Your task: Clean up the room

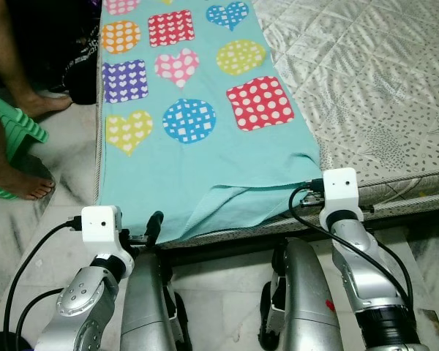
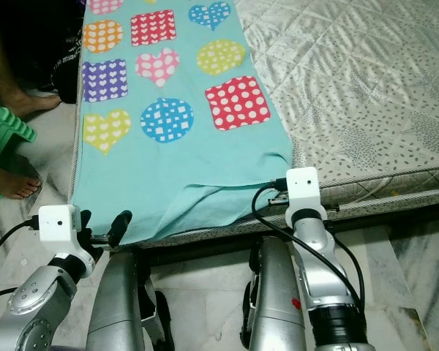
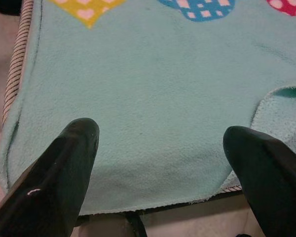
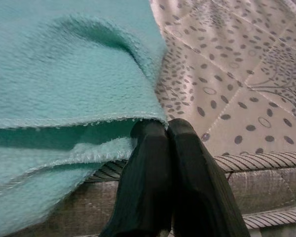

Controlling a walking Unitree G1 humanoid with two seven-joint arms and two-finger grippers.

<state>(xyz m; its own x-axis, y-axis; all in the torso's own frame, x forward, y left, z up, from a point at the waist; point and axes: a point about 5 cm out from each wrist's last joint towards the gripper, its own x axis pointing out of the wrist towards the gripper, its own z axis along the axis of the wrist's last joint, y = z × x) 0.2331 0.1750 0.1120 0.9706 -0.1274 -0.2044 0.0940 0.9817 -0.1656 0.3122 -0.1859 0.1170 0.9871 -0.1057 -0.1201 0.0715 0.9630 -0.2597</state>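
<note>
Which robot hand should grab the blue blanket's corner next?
Left. The left gripper is open at the blanket's near edge. The right gripper is shut at the other corner, apparently already pinching it.

Both silver arms reach forward from the near edge of the scene, left arm on the left, right arm on the right. The left gripper [image 3: 160, 143] has its two black fingers [image 3: 64, 168] spread wide apart. The right gripper [image 4: 166, 129] has its fingers pressed together, tips touching.
</note>
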